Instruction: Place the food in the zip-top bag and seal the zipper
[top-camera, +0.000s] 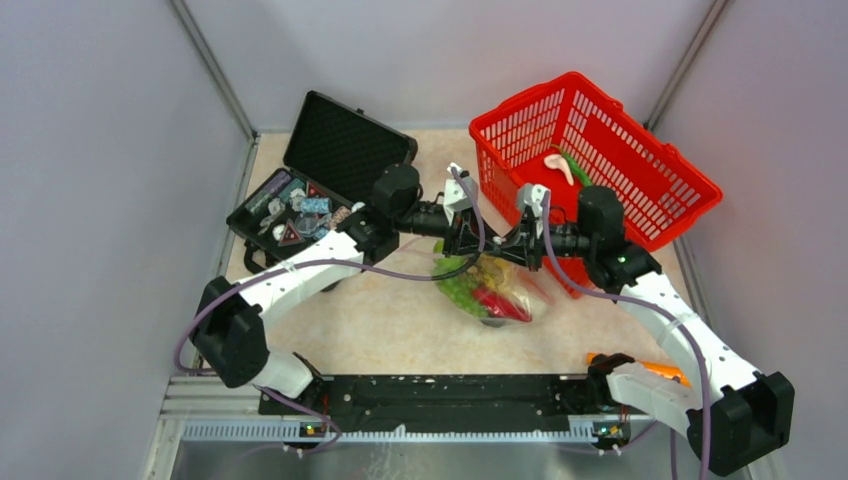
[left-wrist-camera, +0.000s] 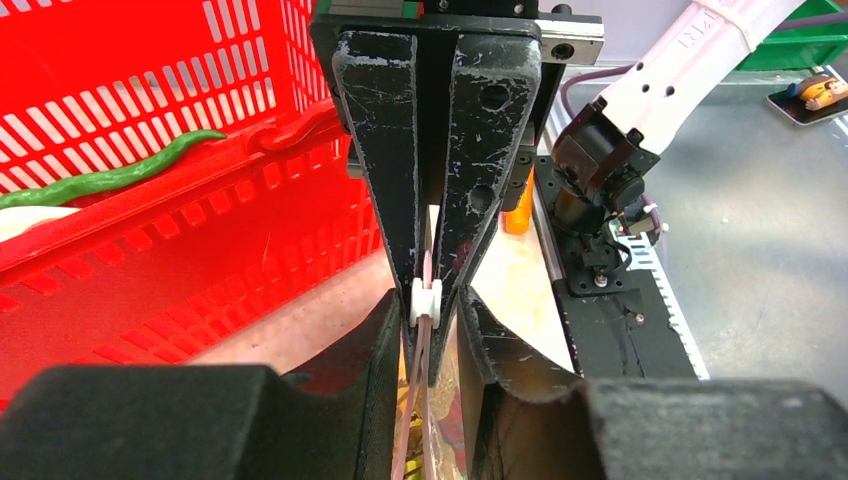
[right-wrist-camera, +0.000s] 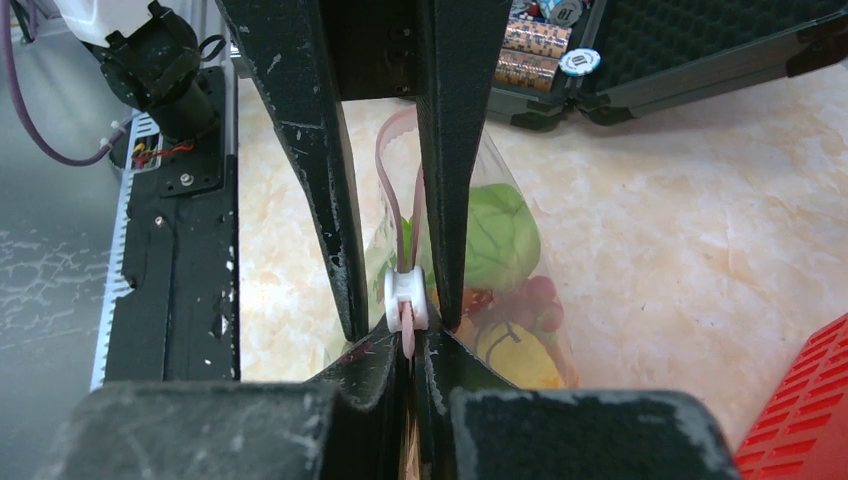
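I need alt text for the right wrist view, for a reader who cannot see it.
The right hand pinches the pink zipper right next to its white slider, which the left hand straddles. Behind them, the clear bag holds toy food.

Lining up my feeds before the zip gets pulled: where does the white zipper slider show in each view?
Top external: too small to pick out; it is somewhere above the zip-top bag, mid-picture.
Left wrist: white slider at centre, slightly below the middle.
Right wrist: white slider at centre, on the pink zipper.
Shared landmark: the red basket.
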